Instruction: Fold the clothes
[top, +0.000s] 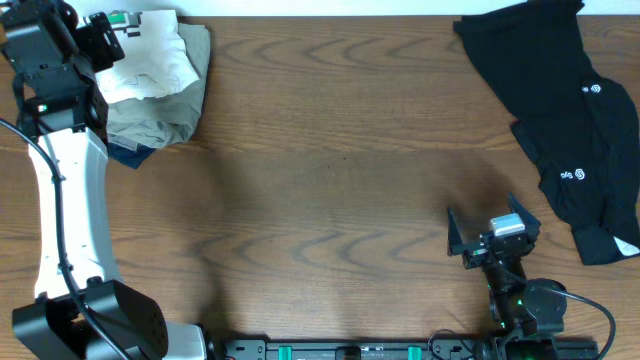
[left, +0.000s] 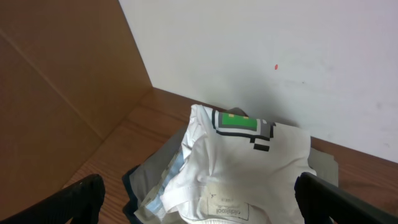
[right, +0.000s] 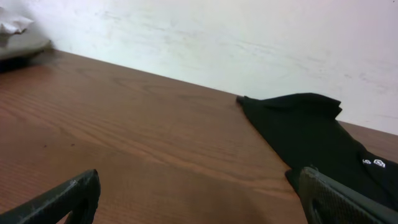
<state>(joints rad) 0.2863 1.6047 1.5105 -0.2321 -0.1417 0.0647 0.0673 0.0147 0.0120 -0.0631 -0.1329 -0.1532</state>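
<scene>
While both arms are hanging over the table, shirt: it is lying crumpled at 11 o'clock of the overhead view, topping a pile of clothes at the far edge.
Shirt front: a green-and-black square graphic is facing up near the wall; a neck label is showing at 6 o'clock in the left wrist view.
Pile: a khaki piece is spreading out under the shirt toward 5 o'clock, and a navy edge is peeking out at the pile's 6 o'clock side.
Left gripper: its jaws are standing wide apart, grasping nothing. It is hovering just beside the shirt's 9 o'clock side, with one finger showing on each side of the pile in the wrist view. It is not touching the cloth.
Left arm: it is stretching from its base at 7 o'clock up the table's left side to 11 o'clock.
Right gripper: its jaws are spread, released and empty. It is hovering over bare wood at 5 o'clock, well apart from the shirt.
Black garment: it is sprawling at 2 o'clock with small white logos showing, lying toward 1 o'clock from the right gripper and not touching it.
Brown panel: it is standing at 9 o'clock of the pile in the left wrist view, meeting the wall.
</scene>
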